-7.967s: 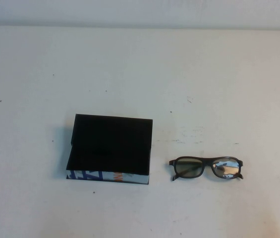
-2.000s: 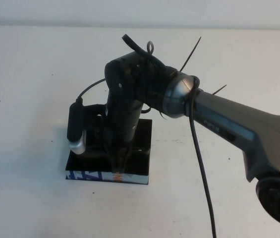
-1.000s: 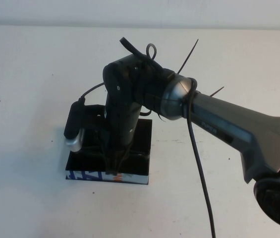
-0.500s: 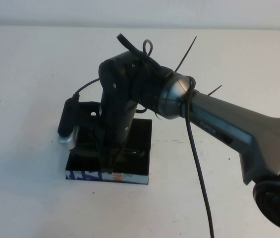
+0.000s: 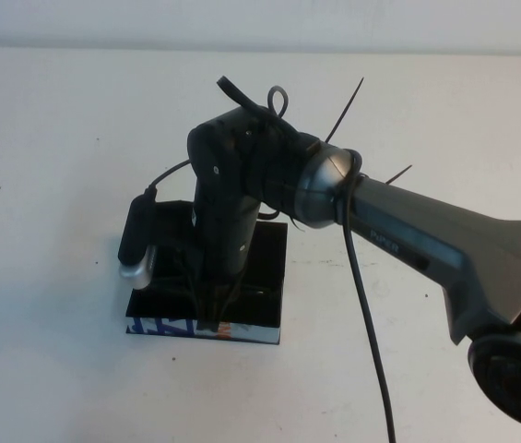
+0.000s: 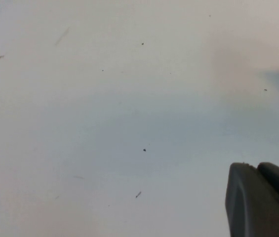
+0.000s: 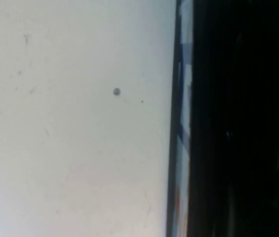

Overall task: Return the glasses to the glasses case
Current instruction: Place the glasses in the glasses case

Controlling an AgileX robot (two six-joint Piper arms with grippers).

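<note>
The right claw (image 5: 212, 312) dips into the glasses case (image 5: 265, 300) (grip hidden); left claw (image 6: 262, 200) unreadable.

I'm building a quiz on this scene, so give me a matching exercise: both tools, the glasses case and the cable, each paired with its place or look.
1 right tool
2 left tool
3 glasses case
4 cable

A black, front edge printed blue and white
B over bare table, seen only in its own wrist view
C hanging beside the right arm
D down over the case, near its front

Pairs: 1-D; 2-B; 3-A; 4-C
</note>
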